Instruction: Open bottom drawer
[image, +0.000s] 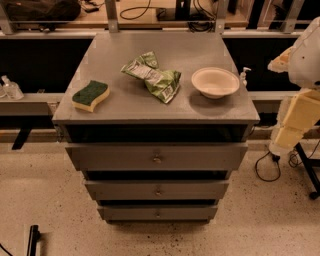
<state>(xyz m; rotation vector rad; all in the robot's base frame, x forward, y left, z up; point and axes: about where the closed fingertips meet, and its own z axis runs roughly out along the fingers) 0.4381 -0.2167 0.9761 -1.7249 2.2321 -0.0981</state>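
Arm (305, 107) bent right of cabinet (125, 107), tool (286, 140) hanging down, state cannot tell, away from bottom drawer (157, 213)

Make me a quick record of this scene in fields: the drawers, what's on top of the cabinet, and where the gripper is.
cabinet: grey metal cabinet with three stacked drawers
target: bottom drawer, lowest, small round knob, looks shut
others: top drawer and middle drawer, both look shut
on top, left to right: green and yellow sponge, green snack bag, white bowl
gripper: gripper at the right edge of view, beside the cabinet's right side, touching no drawer
task status: not yet begun
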